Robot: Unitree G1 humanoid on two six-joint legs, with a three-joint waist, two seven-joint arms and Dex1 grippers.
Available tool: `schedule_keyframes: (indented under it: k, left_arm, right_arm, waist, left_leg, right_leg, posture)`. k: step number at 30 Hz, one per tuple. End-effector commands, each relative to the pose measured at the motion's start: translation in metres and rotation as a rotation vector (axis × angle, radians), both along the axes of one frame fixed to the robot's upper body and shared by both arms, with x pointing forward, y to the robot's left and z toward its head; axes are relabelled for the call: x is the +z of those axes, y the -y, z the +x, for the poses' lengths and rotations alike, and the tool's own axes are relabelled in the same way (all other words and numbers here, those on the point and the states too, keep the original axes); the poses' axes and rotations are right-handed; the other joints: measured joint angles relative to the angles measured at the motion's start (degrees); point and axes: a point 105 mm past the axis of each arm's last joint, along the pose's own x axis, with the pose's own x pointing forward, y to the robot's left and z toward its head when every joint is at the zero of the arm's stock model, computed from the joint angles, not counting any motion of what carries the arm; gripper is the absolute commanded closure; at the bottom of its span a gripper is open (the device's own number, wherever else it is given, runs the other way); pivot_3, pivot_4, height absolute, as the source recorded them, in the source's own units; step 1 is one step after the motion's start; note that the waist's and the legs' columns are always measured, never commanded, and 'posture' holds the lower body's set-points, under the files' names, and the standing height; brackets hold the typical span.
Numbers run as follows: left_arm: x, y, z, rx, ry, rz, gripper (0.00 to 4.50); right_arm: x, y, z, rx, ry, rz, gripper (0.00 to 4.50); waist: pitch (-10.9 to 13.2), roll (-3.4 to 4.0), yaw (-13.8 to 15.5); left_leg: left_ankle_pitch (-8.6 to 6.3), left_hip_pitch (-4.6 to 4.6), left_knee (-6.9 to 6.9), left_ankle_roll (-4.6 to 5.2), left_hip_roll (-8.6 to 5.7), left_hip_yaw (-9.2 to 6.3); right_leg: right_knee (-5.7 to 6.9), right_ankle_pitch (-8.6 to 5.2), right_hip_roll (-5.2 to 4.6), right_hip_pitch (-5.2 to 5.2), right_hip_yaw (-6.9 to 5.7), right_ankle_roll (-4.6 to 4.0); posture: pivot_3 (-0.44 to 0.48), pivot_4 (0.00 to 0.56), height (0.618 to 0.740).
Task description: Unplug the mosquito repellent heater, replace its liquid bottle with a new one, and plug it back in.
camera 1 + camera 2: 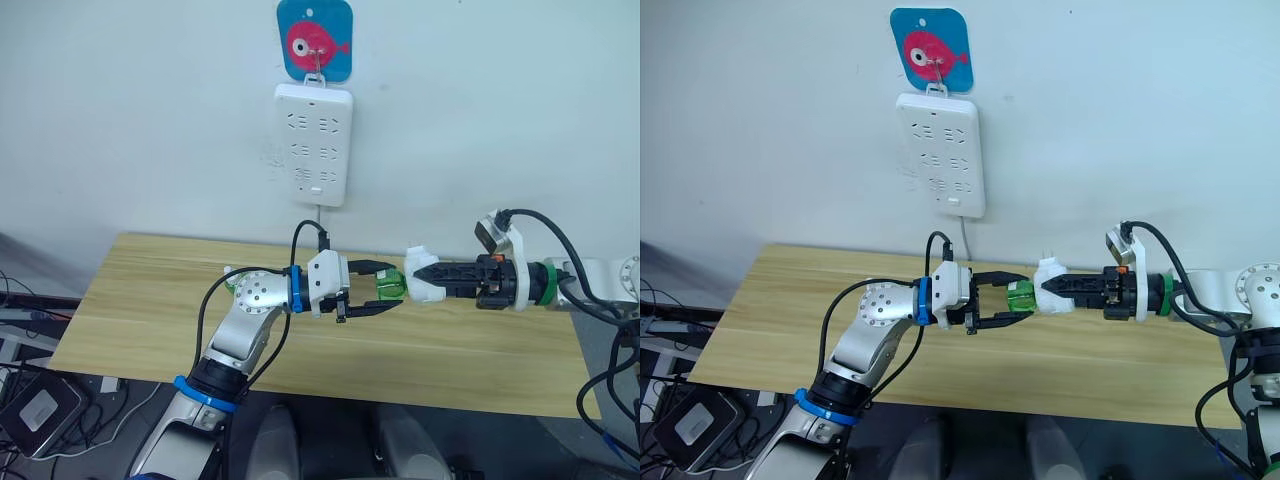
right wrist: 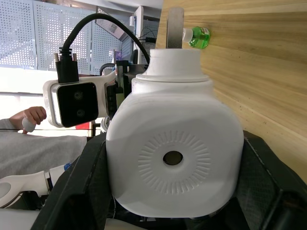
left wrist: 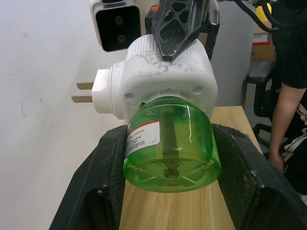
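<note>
Heater pinched between right jaws above the surface, green bottle screwed in and sitting between spread left jaws, likely to slip or jam if closed off-centre

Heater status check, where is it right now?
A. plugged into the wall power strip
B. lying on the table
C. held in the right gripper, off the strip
C: the right gripper clamps the heater over the table, its plug prongs bare, with the green bottle between the left gripper's fingers.
</note>
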Motion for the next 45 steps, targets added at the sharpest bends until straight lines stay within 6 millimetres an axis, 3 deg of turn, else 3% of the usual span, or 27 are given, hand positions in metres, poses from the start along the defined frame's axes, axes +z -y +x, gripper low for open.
schedule_keyframes:
  k: [1,3,6,8,12,16,19,20,23,25,27,33,35,37,45]
  left_arm:
    - [0.010,0.005,-0.002,-0.007,-0.094,-0.045,2.25]
    - [0.015,0.003,0.000,-0.017,-0.500,-0.133,2.25]
    - [0.026,-0.005,-0.007,-0.178,-1.086,-0.213,2.25]
    - [0.028,-0.015,-0.011,-0.275,-1.300,-0.216,2.25]
    - [0.017,-0.021,-0.025,-0.306,-1.390,-0.102,2.25]
    - [0.022,-0.020,-0.024,-0.327,-1.389,-0.118,1.01]
    - [0.023,-0.021,-0.009,-0.251,-1.359,-0.161,0.04]
    - [0.024,-0.023,-0.007,-0.236,-1.342,-0.164,0.02]
    - [0.027,-0.039,-0.013,-0.202,-1.175,-0.093,0.02]
    - [0.020,-0.050,-0.030,-0.207,-0.997,0.058,0.02]
    - [0.004,-0.058,-0.033,-0.150,-0.676,0.205,0.02]
    - [0.015,-0.052,0.024,0.185,0.139,0.076,0.02]
    - [0.020,-0.047,0.023,0.236,0.479,0.059,0.02]
    - [0.016,-0.036,0.011,0.178,0.696,0.045,0.02]
    - [0.024,-0.026,0.019,0.194,0.986,-0.015,0.02]
  right_arm:
    - [0.016,-0.006,-0.005,0.059,0.062,0.026,1.52]
    - [0.019,-0.007,-0.006,0.073,0.093,0.019,1.52]
    - [0.023,-0.009,-0.009,0.109,0.125,0.019,1.52]
    - [0.024,-0.011,-0.013,0.141,0.136,0.013,1.52]
    - [0.023,-0.013,-0.017,0.169,0.148,0.011,1.52]
    - [0.024,-0.011,-0.015,0.158,0.151,0.014,1.52]
    - [0.024,-0.006,-0.012,0.124,0.147,0.021,1.52]
    - [0.024,-0.004,-0.011,0.116,0.147,0.021,1.52]
    - [0.023,0.006,-0.001,0.037,0.149,0.018,1.52]
    - [0.021,0.013,0.007,-0.020,0.161,-0.001,1.52]
    - [0.024,0.024,0.017,-0.094,0.160,0.012,1.52]
    - [0.024,0.034,0.022,-0.146,0.144,0.038,1.52]
    - [0.028,0.031,0.021,-0.138,0.150,0.064,1.52]
    - [0.031,0.027,0.019,-0.124,0.155,0.086,1.52]
    - [0.036,0.015,0.015,-0.090,0.156,0.123,1.52]
  waist:
    - [0.00,0.00,0.00]
    - [0.00,0.00,-0.04]
    - [0.03,-0.04,-0.34]
    - [0.03,-0.04,-0.45]
    - [0.03,-0.04,-0.64]
    - [0.03,-0.04,-0.32]
    - [0.03,-0.04,-0.30]
    - [0.03,-0.04,-0.31]
    - [0.04,-0.07,-0.51]
    - [0.04,-0.06,-0.72]
    - [0.03,-0.01,-0.59]
    - [0.08,-0.02,1.62]
    - [0.08,-0.02,1.85]
    - [0.08,-0.01,2.10]
    - [0.07,-0.01,2.23]
  left_leg:
    - [0.00,0.00,0.00,0.00,0.00,0.00]
    - [0.00,-0.01,0.01,0.00,0.00,-0.01]
    - [0.00,-0.03,0.04,0.00,0.01,-0.13]
    - [0.00,-0.04,0.09,0.01,0.03,-0.26]
    - [-0.02,-0.04,0.09,0.02,0.03,-0.20]
    - [-0.01,-0.03,0.08,0.01,0.04,-0.21]
    - [-0.01,-0.04,0.16,0.01,0.01,-0.17]
    - [-0.01,-0.04,0.18,0.01,0.01,-0.16]
    - [-0.01,-0.02,0.17,0.00,0.01,-0.12]
    - [-0.01,0.02,0.10,0.00,0.04,-0.08]
    - [-0.01,0.10,-0.09,-0.01,0.08,0.02]
    - [-0.02,-0.01,0.08,0.00,-0.01,0.08]
    - [-0.02,-0.05,0.10,0.01,-0.02,0.12]
    - [-0.03,-0.10,0.10,0.03,-0.01,0.15]
    - [-0.12,-0.23,0.09,0.19,-0.01,0.12]
  right_leg:
    - [0.00,0.00,0.00,0.00,0.00,0.00]
    - [0.01,0.00,0.00,0.00,0.01,0.00]
    - [0.07,-0.07,0.00,-0.01,-0.11,0.12]
    - [0.09,-0.15,0.05,-0.01,-0.22,0.26]
    - [0.04,-0.15,0.08,0.01,-0.16,0.27]
    - [0.05,-0.02,0.07,0.00,-0.17,0.03]
    - [0.06,-0.03,0.01,0.03,-0.15,0.05]
    - [0.05,-0.04,0.01,0.04,-0.14,0.07]
    - [0.06,-0.03,0.02,0.04,-0.11,0.06]
    - [0.06,-0.01,0.04,0.01,-0.07,0.02]
    - [-0.01,0.00,0.06,-0.02,0.03,0.00]
    - [-0.26,0.03,-0.09,0.05,0.02,0.03]
    - [-0.37,0.09,-0.09,0.07,0.09,0.11]
    - [-0.48,0.17,-0.10,0.06,0.14,0.16]
    - [-0.55,0.21,-0.12,0.05,0.08,0.18]
  posture:
    - [-0.052,0.220,0.740]
    - [-0.046,0.222,0.740]
    - [-0.048,0.224,0.740]
    - [-0.051,0.224,0.740]
    - [-0.059,0.226,0.740]
    - [-0.069,0.230,0.740]
    - [-0.073,0.232,0.740]
    - [-0.073,0.233,0.740]
    - [-0.073,0.233,0.740]
    - [-0.073,0.233,0.740]
    - [-0.070,0.233,0.740]
    - [-0.066,0.233,0.740]
    - [-0.069,0.235,0.740]
    - [-0.069,0.235,0.740]
    - [-0.073,0.233,0.740]
